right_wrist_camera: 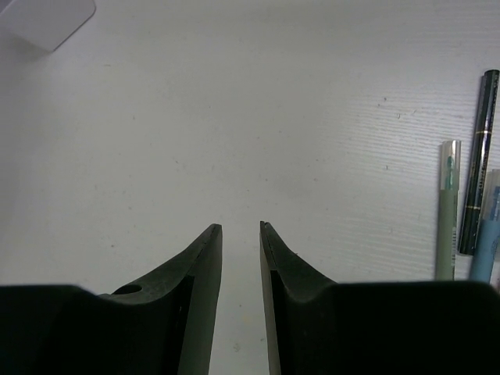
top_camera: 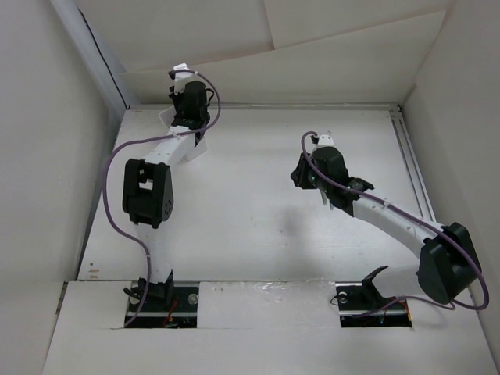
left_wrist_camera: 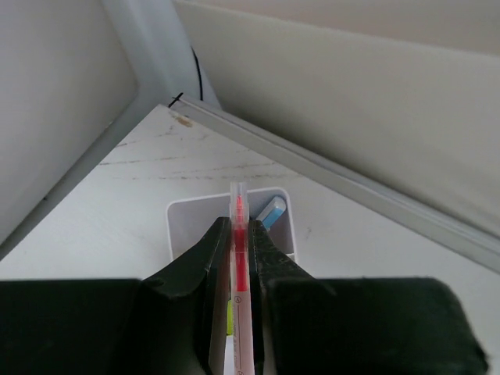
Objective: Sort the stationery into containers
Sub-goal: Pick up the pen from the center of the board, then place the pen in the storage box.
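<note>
Left gripper [left_wrist_camera: 238,226] pinches a clear plastic pen with a red core [left_wrist_camera: 239,201], aimed over the small white divided plastic tray [left_wrist_camera: 191,226] at 11 o'clock on the counter [right_wrist_camera: 234,117], probably lined up for release. A light blue item [left_wrist_camera: 272,211] lies inside. Right gripper [right_wrist_camera: 239,226] is slightly parted and holds nothing. A pale green pen [right_wrist_camera: 448,211] lies at its 3 o'clock.

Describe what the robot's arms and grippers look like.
The left arm and right arm have white links, bulky black joint housings and a looping purple cable each. The left gripper and right gripper have matte black, tapering fingers.
</note>
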Controlling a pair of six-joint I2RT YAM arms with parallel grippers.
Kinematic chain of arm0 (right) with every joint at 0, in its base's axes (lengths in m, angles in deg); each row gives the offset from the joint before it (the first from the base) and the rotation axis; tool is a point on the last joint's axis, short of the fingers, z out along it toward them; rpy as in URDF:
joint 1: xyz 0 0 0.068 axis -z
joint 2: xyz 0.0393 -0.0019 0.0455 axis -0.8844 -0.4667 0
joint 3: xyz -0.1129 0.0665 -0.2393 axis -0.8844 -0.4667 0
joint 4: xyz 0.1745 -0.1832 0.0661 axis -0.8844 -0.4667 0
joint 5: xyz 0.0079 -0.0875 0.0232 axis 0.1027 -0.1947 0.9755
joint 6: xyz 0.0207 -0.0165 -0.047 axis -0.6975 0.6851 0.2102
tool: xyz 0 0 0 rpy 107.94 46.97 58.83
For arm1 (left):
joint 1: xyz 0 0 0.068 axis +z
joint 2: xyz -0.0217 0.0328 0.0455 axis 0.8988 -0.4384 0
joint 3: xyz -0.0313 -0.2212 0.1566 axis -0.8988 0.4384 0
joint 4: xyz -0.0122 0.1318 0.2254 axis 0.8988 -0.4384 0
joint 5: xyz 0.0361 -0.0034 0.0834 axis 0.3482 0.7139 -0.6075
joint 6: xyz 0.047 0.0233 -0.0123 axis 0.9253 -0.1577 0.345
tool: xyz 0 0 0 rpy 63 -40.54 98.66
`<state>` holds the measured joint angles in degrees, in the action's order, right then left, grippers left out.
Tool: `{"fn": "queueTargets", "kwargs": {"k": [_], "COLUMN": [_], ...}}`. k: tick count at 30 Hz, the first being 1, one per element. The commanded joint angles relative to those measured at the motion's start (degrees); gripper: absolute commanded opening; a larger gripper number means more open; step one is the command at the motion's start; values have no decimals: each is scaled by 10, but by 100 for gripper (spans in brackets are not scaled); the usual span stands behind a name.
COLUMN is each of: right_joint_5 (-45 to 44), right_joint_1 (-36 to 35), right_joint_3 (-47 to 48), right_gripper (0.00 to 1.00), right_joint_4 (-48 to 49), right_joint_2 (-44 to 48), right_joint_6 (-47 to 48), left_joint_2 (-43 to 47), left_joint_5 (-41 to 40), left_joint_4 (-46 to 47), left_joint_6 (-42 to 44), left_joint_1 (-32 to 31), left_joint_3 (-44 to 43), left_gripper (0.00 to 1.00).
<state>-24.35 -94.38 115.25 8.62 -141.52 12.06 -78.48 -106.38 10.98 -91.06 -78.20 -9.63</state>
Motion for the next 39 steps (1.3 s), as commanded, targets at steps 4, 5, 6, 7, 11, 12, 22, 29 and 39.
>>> {"fn": "queueTargets", "kwargs": {"k": [4,5,6,7,11,12,22,29,39], "right_joint_5": [-9,-9,-2,-2,-8,-8,-8,-8,-7], "right_joint_1": [-4,-4,-4,-4,-4,-4,-4,-9,-9], "right_joint_3": [8,8,8,8,8,8,8,8,8], "right_gripper": [32,32,32,32,32,32,32,32,32], "right_joint_4": [31,31,31,31,31,31,38,44,49], "right_joint_2": [-13,-18,-18,-18,-18,-18,-18,-18,-23], "right_joint_6": [8,8,8,8,8,8,13,13,13], "left_joint_2": [-27,-34,-34,-40,-61,-61,-91,-112,-135], "left_joint_5": [-58,-58,-72,-78,-94,-94,-106,-112,-131], "left_joint_4": [94,103,116,132,186,207,263,294,323], "left_joint_6": [90,98,108,134,184,193,239,271,287], "left_joint_1": [-6,-6,-12,-12,-24,-24,-30,-30,-30], "left_joint_3": [-48,-48,-48,-34,-28,-21,-6,-14,1], "left_gripper": [0,0,0,0,0,0,0,0,0]}}
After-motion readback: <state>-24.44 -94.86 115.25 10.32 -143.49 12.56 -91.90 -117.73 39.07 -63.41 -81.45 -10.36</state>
